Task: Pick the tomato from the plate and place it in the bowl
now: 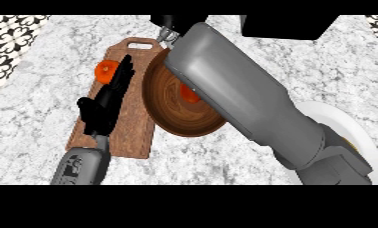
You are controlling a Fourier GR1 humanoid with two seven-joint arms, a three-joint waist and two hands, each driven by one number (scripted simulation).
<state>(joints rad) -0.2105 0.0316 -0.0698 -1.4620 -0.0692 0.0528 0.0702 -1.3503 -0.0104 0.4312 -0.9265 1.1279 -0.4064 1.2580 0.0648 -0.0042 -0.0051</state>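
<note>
Item, nearest: right forearm [251, 102], grey, entering from the lower right corner and crossing the counter [244, 164] diagonally toward the far edge. Item: white plate [341, 119], at the right, half covered by that forearm; a sliver of something yellow shows on its visible part. Item: left hand [109, 103], black, fingers straight and pointing away, holding nothing, resting over the wooden cutting board [133, 139]. Item: wooden bowl [173, 114], just right of the board and overlapping its edge, its right side hidden under the forearm. Item: tomato [189, 94], a red patch inside the bowl against the forearm's edge, so off the plate. Item: orange object [105, 70], on the board's left edge, partly behind the left hand's fingertips. Item, farthest: right hand [167, 22], past the bowl's far rim, dark and largely hidden; whether spread or closed cannot be told. Status, judged: transfer appears done, with only clearing the right arm left.
</note>
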